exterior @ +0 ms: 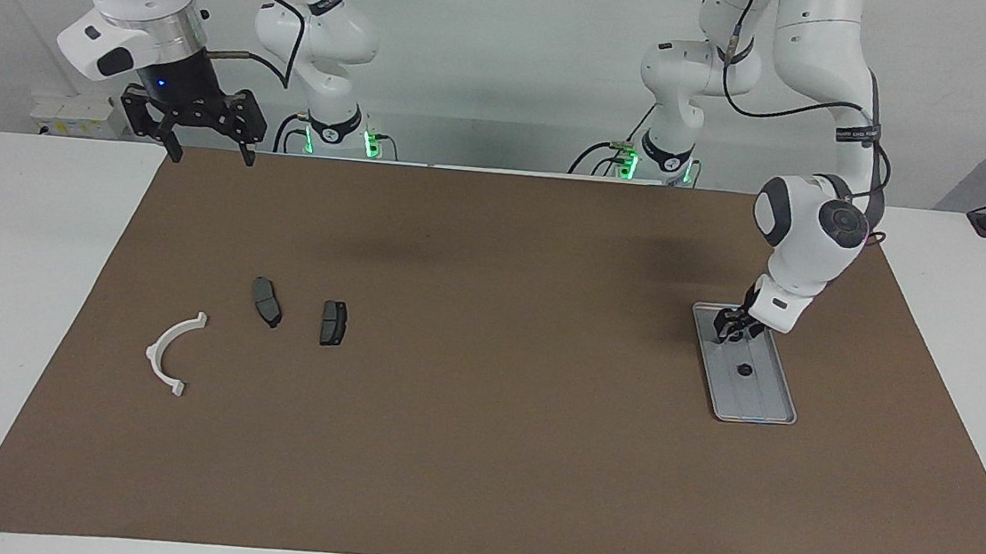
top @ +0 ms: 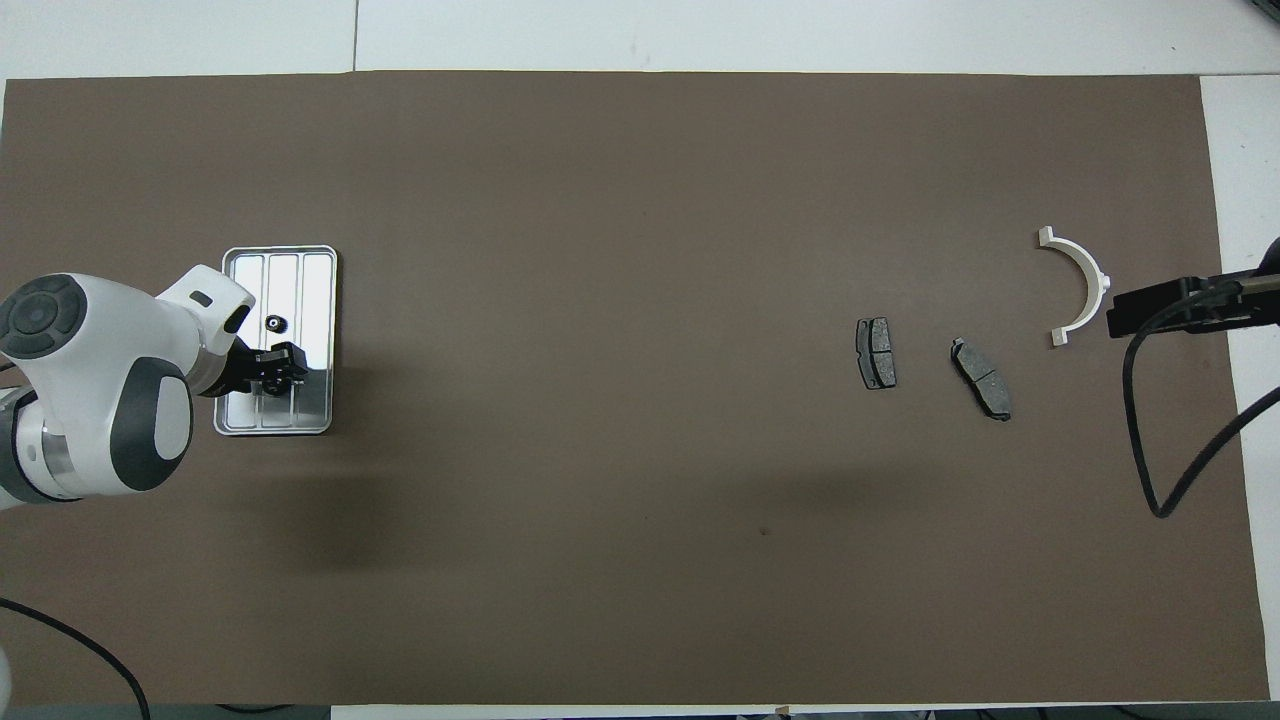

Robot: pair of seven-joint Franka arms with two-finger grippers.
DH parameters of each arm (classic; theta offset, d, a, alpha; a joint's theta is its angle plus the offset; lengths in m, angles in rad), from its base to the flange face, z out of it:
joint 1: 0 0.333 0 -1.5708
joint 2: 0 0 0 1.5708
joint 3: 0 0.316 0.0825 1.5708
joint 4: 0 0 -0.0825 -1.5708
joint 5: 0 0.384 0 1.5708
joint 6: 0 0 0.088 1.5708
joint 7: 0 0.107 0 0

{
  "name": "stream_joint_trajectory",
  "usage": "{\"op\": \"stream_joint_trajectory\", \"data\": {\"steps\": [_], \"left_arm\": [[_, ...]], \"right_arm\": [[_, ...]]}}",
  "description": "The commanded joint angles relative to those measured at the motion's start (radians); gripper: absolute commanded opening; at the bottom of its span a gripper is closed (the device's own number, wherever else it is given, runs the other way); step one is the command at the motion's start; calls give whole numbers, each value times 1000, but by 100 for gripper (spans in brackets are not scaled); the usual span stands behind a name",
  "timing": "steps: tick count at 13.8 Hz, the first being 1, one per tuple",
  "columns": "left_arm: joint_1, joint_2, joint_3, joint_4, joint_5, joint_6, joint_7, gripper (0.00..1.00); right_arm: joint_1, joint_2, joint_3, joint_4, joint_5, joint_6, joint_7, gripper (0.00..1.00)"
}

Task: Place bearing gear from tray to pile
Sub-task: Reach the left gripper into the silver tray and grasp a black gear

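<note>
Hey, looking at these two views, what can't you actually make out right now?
- Whether the left gripper, low over the tray, holds anything: its own links cover that spot in both views.
- Detail of the bearing gear lying on the tray: too small in both views.
</note>
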Motion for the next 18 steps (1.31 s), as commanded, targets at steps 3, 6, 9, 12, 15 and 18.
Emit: {"op": "stream_joint_trajectory", "data": {"steps": [3, 6, 9, 12, 15, 18], "left_arm": [[1, -14, 2, -23, -7, 2, -8, 55], [2, -14, 2, -24, -9, 2, -7, 33], [1, -11, 2, -9, -13, -13, -10, 26], [-27, 1, -3, 144, -111, -139, -62, 26], [-169, 16, -1, 278, -122, -216, -325, 26], [-333, 65, 3, 385, -113, -224, -566, 26]], "right_arm": [[-11, -16, 5, -16, 30, 5, -23, 100], [-10, -16, 7, -14, 30, 5, -25, 100], [-11, -16, 7, -14, 30, 4, -25, 100], [-11, -16, 7, -14, 30, 4, -26, 100], [-10, -22, 7, -19, 30, 1, -26, 100], [-10, -22, 7, -19, 32, 2, -25, 100]]}}
